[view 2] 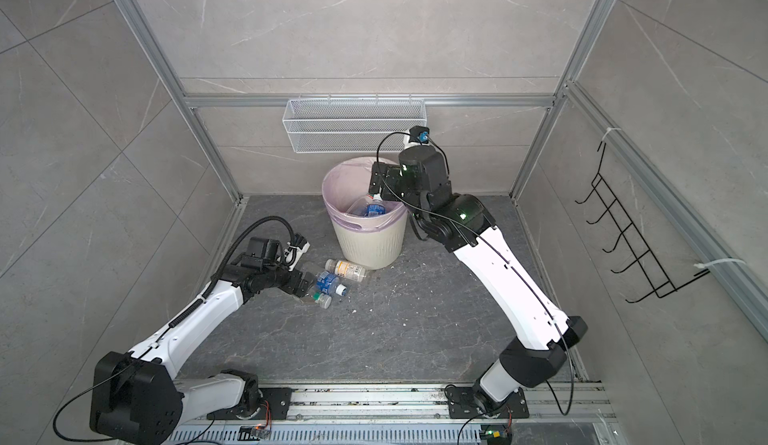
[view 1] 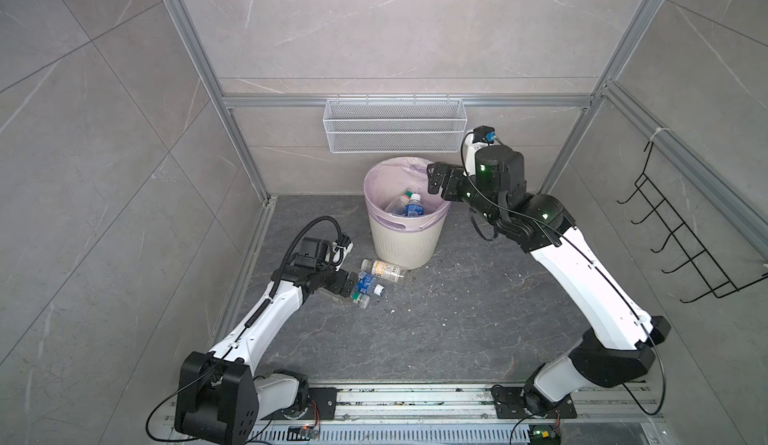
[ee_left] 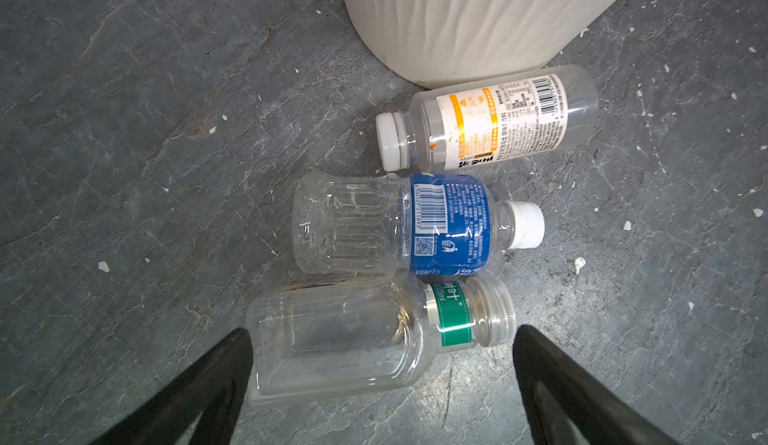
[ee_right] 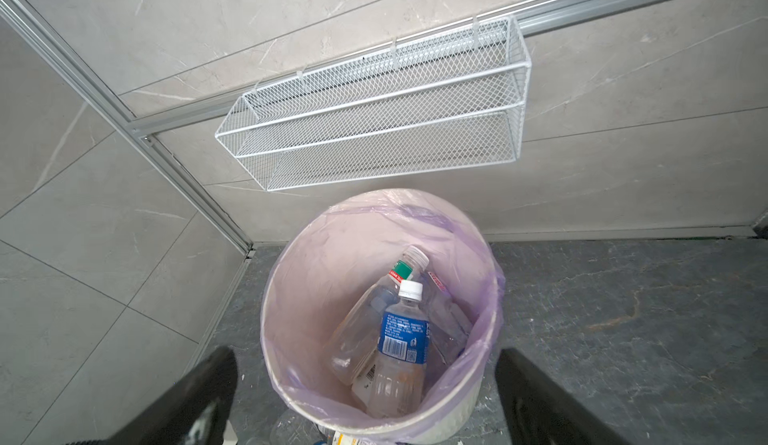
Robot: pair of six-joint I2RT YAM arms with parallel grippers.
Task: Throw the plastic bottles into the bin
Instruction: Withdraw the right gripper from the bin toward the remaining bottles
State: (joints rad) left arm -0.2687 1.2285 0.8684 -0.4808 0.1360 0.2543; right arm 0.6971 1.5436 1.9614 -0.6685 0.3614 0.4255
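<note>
left end effector (ee_left: 380, 332) wide open, empty, over green-banded bottle (view 1: 360, 300) lying lower left of bin (view 1: 401, 243) | right end effector (ee_right: 365, 351) wide open, empty, above bin | turn your wrist so the jaws cross its body, then lower and close

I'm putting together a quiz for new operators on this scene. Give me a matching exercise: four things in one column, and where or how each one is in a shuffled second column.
Column 1
1. orange-label bottle
2. green-label bottle
3. right gripper
4. mesh basket

Column 2
A. between the open fingers of the left gripper
B. hanging on the back wall
C. lying beside the base of the bin
D. open, above the bin

Pairs: 1-C, 2-A, 3-D, 4-B
</note>
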